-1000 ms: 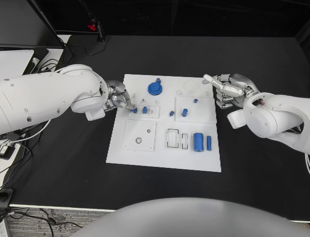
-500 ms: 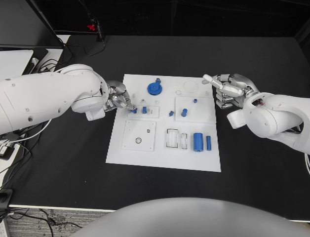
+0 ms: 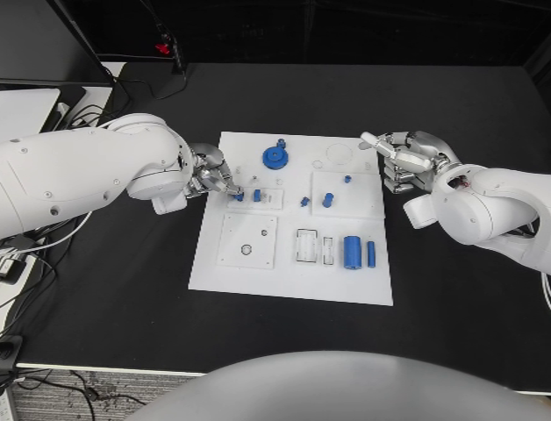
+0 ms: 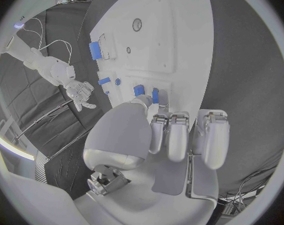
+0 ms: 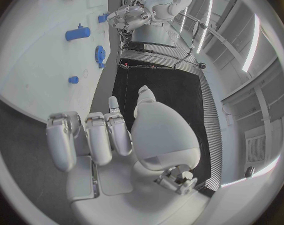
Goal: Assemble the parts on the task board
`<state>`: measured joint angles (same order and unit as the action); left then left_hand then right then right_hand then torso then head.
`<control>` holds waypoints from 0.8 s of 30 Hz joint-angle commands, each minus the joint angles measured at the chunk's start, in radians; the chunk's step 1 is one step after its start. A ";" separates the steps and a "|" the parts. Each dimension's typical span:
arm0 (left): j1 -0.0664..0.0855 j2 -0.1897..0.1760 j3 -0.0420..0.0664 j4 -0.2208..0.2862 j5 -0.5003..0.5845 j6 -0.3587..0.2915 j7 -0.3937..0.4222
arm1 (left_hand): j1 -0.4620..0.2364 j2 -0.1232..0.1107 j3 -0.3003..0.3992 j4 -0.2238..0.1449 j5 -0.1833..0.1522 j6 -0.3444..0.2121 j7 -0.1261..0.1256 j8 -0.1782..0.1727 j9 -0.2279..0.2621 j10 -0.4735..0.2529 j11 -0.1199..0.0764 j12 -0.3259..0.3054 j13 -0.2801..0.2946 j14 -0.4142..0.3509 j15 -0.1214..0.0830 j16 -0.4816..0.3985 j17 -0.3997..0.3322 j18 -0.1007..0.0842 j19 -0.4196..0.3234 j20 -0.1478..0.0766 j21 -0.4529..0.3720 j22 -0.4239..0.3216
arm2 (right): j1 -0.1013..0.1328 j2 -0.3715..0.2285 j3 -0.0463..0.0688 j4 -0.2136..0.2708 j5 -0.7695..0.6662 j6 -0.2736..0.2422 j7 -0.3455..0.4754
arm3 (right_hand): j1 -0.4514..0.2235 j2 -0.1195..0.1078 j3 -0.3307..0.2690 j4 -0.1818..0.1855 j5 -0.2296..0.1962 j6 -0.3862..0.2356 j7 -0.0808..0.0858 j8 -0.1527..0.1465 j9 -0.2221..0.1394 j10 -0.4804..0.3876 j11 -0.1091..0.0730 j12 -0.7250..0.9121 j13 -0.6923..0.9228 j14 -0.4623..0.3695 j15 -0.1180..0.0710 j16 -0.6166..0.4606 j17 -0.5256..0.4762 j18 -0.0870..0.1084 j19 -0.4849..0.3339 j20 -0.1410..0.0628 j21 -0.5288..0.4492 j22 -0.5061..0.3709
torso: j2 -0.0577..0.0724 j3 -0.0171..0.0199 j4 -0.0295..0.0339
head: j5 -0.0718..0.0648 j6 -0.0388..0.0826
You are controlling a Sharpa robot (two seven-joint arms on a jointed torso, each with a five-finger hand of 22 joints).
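At left edge of white plastic task board [image 3: 225, 263], silver left hand [image 3: 212, 180] pinches small blue peg [image 3: 239, 196] (may tip, jam); silver right hand [image 3: 406, 160] curled, empty.

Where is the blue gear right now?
In the head view, the blue gear sits near the board's far edge, left of centre, between both hands.

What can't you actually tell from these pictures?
- Head view: whether the left hand grips a small blue part or only touches it; its fingertips cover the spot.
- Left wrist view: same, the hand's own fingers block it.
- Right hand: beside the board, curled; palm contents hidden.
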<state>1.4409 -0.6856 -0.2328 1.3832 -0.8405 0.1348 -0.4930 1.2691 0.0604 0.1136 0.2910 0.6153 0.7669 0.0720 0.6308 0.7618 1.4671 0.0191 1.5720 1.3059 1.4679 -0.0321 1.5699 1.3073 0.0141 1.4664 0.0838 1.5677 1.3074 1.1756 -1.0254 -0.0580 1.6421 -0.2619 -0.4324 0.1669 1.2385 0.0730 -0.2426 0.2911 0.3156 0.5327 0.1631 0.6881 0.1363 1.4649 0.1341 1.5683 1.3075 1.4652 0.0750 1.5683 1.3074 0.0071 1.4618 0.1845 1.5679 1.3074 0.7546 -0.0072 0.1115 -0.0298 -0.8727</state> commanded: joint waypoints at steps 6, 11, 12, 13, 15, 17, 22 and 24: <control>-0.005 0.000 -0.003 0.003 -0.004 0.003 0.000 | -0.160 -0.026 -0.069 0.004 -0.050 -0.003 0.012 -0.022 -0.022 0.104 0.006 -0.001 0.265 0.103 0.009 0.001 0.263 -0.014 0.104 0.009 0.003 0.263 | 0.001 0.001 0.000 0.002 0.002 0.007 0.002 | -0.003 0.009 -0.006 0.000 0.006 -0.004 0.047 0.006 -0.001 0.106 0.004 0.003 0.263 0.106 0.004 0.002 0.263 -0.007 0.109 0.004 0.003 0.263 | 0.000 0.0003 -0.0006 | 0.000 0.000; -0.005 -0.003 -0.003 0.006 -0.004 -0.011 0.009 | -0.224 -0.026 -0.102 0.004 -0.092 -0.002 0.014 -0.023 -0.029 0.104 0.008 -0.001 0.265 0.103 0.011 0.001 0.263 -0.014 0.104 0.011 0.003 0.263 | 0.001 0.000 0.000 0.002 0.002 0.007 0.002 | -0.003 0.009 -0.006 0.000 0.006 -0.004 0.047 0.006 -0.001 0.106 0.004 0.003 0.263 0.106 0.004 0.002 0.263 -0.007 0.109 0.004 0.003 0.263 | 0.000 -0.0001 0.0001 | 0.000 0.000; -0.005 -0.004 -0.003 0.006 -0.004 -0.015 0.011 | -0.228 -0.025 -0.104 0.004 -0.095 -0.002 0.014 -0.022 -0.029 0.104 0.008 -0.001 0.265 0.103 0.012 0.001 0.263 -0.014 0.104 0.012 0.003 0.263 | 0.001 0.000 0.000 0.002 0.002 0.007 0.002 | -0.003 0.009 -0.006 0.000 0.006 -0.004 0.047 0.006 -0.001 0.106 0.004 0.003 0.263 0.106 0.004 0.002 0.263 -0.007 0.109 0.004 0.003 0.263 | 0.000 -0.0001 0.0000 | 0.000 0.000; -0.005 -0.005 -0.003 0.007 -0.004 -0.020 0.014 | -0.234 -0.025 -0.107 0.004 -0.098 -0.002 0.014 -0.022 -0.029 0.104 0.008 -0.001 0.265 0.103 0.012 0.001 0.263 -0.014 0.104 0.012 0.003 0.263 | 0.001 0.000 0.000 0.001 0.002 0.008 0.002 | -0.003 0.009 -0.006 0.000 0.006 -0.004 0.047 0.006 -0.001 0.106 0.004 0.003 0.263 0.106 0.004 0.002 0.263 -0.007 0.109 0.004 0.003 0.263 | 0.000 0.0002 0.0000 | 0.000 0.000; -0.005 -0.006 -0.003 0.009 -0.004 -0.032 0.022 | -0.245 -0.022 -0.113 0.004 -0.103 -0.002 0.014 -0.020 -0.030 0.104 0.008 -0.001 0.265 0.103 0.012 0.001 0.263 -0.014 0.104 0.012 0.003 0.263 | 0.001 0.000 0.000 0.001 0.002 0.007 0.001 | -0.003 0.009 -0.006 0.000 0.006 -0.004 0.047 0.006 -0.001 0.106 0.004 0.003 0.263 0.106 0.004 0.002 0.263 -0.007 0.109 0.004 0.003 0.263 | 0.000 0.0002 0.0001 | 0.000 0.000; -0.005 -0.007 -0.003 0.011 -0.004 -0.049 0.033 | -0.253 -0.019 -0.117 0.004 -0.105 -0.001 0.014 -0.019 -0.030 0.104 0.008 -0.001 0.265 0.103 0.012 0.001 0.263 -0.014 0.104 0.012 0.003 0.263 | 0.001 0.000 0.000 0.001 0.002 0.007 0.001 | -0.003 0.009 -0.006 0.000 0.006 -0.004 0.047 0.006 -0.001 0.106 0.004 0.003 0.263 0.106 0.004 0.002 0.263 -0.007 0.109 0.004 0.003 0.263 | 0.000 0.0000 0.0006 | 0.000 0.000; -0.005 -0.010 -0.003 0.015 -0.004 -0.075 0.050 | -0.263 -0.014 -0.121 0.004 -0.108 0.001 0.013 -0.012 -0.026 0.104 0.007 -0.001 0.265 0.103 0.012 0.001 0.263 -0.014 0.104 0.013 0.003 0.263 | 0.001 0.002 0.000 0.000 0.002 0.008 0.000 | -0.003 0.009 -0.006 0.000 0.006 -0.004 0.047 0.006 -0.001 0.106 0.004 0.003 0.263 0.106 0.004 0.002 0.263 -0.007 0.109 0.004 0.003 0.263 | 0.000 -0.0004 0.0002 | -0.001 0.000; -0.005 -0.012 -0.003 0.018 -0.004 -0.084 0.056 | -0.266 -0.013 -0.124 0.003 -0.109 0.002 0.012 -0.005 -0.021 0.104 0.006 -0.001 0.265 0.103 0.011 0.001 0.263 -0.014 0.104 0.012 0.003 0.263 | 0.001 0.002 0.000 0.000 0.002 0.008 -0.001 | -0.003 0.009 -0.006 0.000 0.006 -0.004 0.047 0.006 -0.001 0.106 0.004 0.003 0.263 0.106 0.004 0.002 0.263 -0.007 0.109 0.004 0.003 0.263 | 0.000 -0.0003 -0.0002 | 0.000 0.000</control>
<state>1.4346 -0.6964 -0.2363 1.3973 -0.8411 0.0874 -0.4648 1.0119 0.0480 -0.0032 0.2935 0.5109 0.7629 0.0830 0.6231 0.7382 1.4669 0.0193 1.5720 1.3080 1.4644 -0.0286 1.5699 1.3073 0.0140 1.4665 0.0911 1.5677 1.3074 1.1755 -1.0244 -0.0580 1.6407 -0.2618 -0.4324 0.1639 1.2384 0.0730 -0.2426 0.2911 0.3156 0.5327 0.1632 0.6881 0.1365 1.4649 0.1341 1.5682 1.3075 1.4651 0.0750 1.5683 1.3074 0.0071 1.4618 0.1845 1.5679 1.3074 0.7542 -0.0072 0.1116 -0.0301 -0.8727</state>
